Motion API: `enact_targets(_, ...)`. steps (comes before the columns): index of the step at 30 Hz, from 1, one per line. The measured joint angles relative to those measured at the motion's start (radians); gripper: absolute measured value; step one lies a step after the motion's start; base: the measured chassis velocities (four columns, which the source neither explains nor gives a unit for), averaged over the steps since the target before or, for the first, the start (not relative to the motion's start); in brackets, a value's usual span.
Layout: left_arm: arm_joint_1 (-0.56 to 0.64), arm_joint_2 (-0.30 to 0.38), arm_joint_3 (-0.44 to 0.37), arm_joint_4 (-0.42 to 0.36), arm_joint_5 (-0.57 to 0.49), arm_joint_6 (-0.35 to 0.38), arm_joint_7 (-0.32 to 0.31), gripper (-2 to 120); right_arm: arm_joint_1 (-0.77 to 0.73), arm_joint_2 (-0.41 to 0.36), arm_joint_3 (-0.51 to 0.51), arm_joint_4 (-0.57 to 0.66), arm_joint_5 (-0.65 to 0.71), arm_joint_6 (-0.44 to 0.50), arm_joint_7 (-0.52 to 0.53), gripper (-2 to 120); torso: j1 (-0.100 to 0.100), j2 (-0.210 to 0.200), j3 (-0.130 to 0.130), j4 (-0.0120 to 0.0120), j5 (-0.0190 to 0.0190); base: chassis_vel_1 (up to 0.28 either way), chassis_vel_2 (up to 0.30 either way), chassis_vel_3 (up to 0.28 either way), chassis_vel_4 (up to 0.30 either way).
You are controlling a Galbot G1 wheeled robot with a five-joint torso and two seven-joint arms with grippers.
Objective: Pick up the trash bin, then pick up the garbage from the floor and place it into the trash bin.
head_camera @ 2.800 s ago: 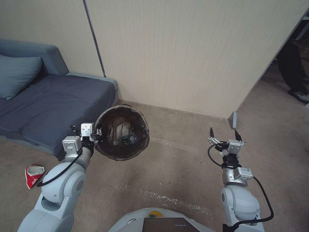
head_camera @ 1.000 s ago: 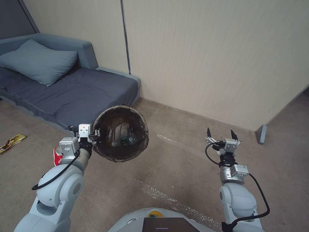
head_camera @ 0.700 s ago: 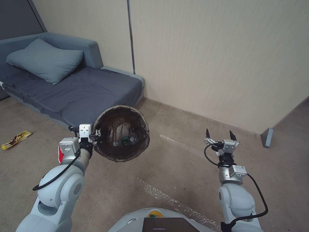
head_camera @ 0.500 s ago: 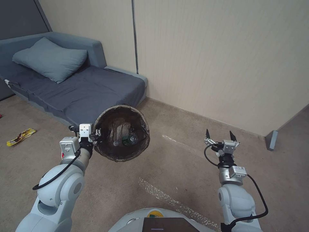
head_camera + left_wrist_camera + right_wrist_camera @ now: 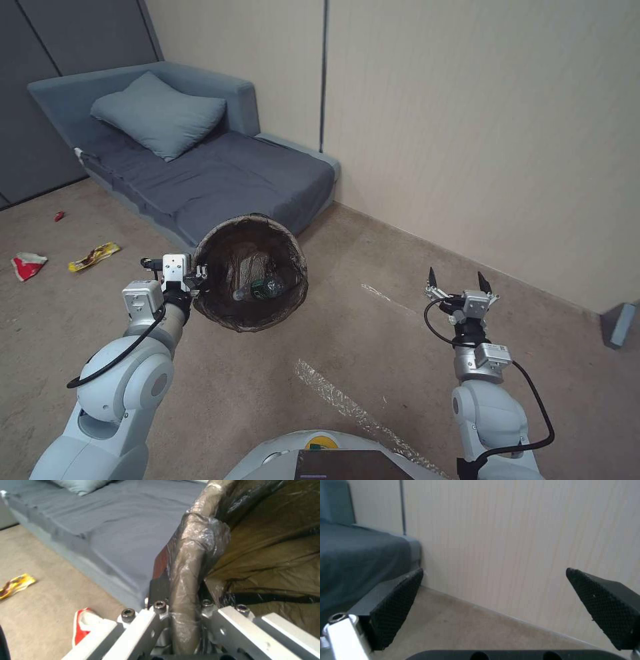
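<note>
Left gripper [image 5: 200, 272]: clamped on the film-wrapped rim of the round trash bin [image 5: 293, 293], held off the carpet before the sofa [image 5: 220, 173] | bin contents: clear bottle [image 5: 259, 288] | right gripper [image 5: 456, 279]: spread wide, you see textured pads [image 5: 395, 605] | crinkled wrappers [image 5: 93, 255] left of sofa.

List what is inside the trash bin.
Inside the trash bin, held at its rim by the left gripper, lies a clear bottle on the brown bag. Anything beneath it is hidden.
</note>
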Motion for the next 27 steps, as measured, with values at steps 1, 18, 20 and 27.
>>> enact_targets(1,-0.001,0.0,0.0,0.002,0.0,0.0,0.001,0,0.0,0.001,-0.001,-0.002,-0.003,0.0,0.0,100,0.0,0.0,0.0,0.0,0.0,0.068,0.074,0.092,0.066)
enact_targets(18,-0.009,-0.001,0.005,0.016,0.006,0.0,0.009,0,0.011,-0.002,-0.007,-0.019,-0.01,-0.003,0.002,100,0.0,0.0,0.0,0.0002,0.0,0.075,0.077,0.08,0.075)
enact_targets(20,-0.009,-0.001,0.005,0.016,0.006,0.0,0.009,0,0.01,-0.001,-0.01,-0.019,-0.009,-0.003,0.003,100,0.0,0.0,0.0,0.0001,0.0,0.041,0.064,0.081,0.058)
enact_targets(27,-0.01,0.0,0.002,0.019,0.005,0.0,0.006,0,0.015,-0.006,-0.012,-0.019,-0.007,-0.011,0.005,100,0.0,0.0,0.0,0.0,0.0001,0.053,0.055,0.068,0.064)
